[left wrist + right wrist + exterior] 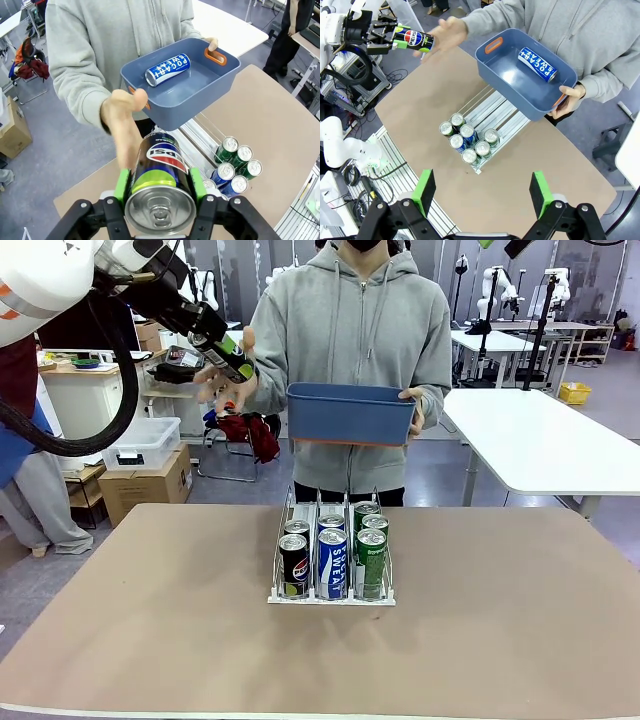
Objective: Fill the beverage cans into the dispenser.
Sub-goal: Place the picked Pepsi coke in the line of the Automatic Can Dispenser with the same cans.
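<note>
Left hand [160, 186] clenched on black can [159, 162], held high. Person's palm [124, 119] just beside it, possibly touching. Dispenser [331, 598] with seven cans [332, 555] sits below, beyond the hand, on table [150, 620]. Right hand [482, 192] released, empty.

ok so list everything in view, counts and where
wire-lane dispenser rack: one, clear-and-white, middle of brown table
slim logo cans: three, black, two in left lane, one in left claw
lettered cans: three, blue-white, two in middle lane, one lying in bin
slim plain cans: three, green, right lane
plastic bin: one, blue with orange handles, held by person
person's hands: two, one holding bin, one open by gripped can
left claw: shut on black can
right claw: open, above table
</note>
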`<action>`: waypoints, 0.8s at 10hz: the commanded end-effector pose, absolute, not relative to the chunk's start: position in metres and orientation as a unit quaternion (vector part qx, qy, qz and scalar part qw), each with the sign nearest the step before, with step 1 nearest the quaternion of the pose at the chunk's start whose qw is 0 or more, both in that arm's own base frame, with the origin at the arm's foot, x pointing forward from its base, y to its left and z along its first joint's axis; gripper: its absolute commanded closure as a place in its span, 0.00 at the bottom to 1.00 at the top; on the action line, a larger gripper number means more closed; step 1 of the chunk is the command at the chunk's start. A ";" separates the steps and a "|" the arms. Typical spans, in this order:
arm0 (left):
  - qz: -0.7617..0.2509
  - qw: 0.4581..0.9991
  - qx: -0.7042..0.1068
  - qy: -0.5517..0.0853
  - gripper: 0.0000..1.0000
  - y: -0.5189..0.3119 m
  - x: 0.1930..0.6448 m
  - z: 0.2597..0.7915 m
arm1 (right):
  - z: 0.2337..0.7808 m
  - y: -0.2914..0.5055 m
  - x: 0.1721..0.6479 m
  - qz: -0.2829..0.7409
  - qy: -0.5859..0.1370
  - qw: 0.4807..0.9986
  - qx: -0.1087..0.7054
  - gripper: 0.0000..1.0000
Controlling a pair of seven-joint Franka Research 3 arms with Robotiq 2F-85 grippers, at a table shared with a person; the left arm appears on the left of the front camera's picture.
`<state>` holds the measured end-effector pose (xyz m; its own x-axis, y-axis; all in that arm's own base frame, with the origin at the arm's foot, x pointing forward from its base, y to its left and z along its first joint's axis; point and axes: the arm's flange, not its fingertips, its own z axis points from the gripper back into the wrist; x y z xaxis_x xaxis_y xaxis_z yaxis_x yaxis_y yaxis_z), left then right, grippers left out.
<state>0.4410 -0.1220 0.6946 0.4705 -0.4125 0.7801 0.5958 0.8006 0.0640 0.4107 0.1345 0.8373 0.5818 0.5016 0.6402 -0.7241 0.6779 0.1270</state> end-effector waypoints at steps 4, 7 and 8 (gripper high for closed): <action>-0.299 0.849 -0.107 -0.422 1.00 -0.120 0.440 0.695 | 0.836 0.132 0.409 0.352 -0.287 0.870 0.193 0.00; -0.299 0.849 -0.107 -0.422 1.00 -0.120 0.440 0.695 | 0.836 0.132 0.409 0.352 -0.287 0.870 0.193 0.00; -0.299 0.849 -0.107 -0.422 1.00 -0.120 0.440 0.695 | 0.836 0.132 0.409 0.352 -0.287 0.870 0.193 0.00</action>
